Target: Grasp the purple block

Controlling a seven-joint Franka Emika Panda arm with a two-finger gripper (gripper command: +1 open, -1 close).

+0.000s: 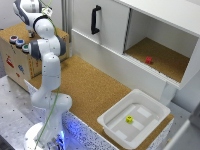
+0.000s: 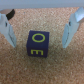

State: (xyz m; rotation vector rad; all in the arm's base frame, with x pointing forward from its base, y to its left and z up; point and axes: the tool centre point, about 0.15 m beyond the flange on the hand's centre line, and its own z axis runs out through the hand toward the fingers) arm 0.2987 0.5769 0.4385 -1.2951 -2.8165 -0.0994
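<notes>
My pincer hangs released, its two fingers straddling the purple block without touching it. The cube sits square on the cork desk, yellow letters facing me. Farther off, a yellow cube lies in the white tray; a red cube sits in the cabinet.

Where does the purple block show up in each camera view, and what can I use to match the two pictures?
Exterior view: the purple block is not visible; the arm's upper end at the top of the exterior view's left likely hides it.
Wrist view: the purple block sits centred between the two open fingers, yellow letters on its faces.
Shared landmark: the cork surface under the block.
</notes>
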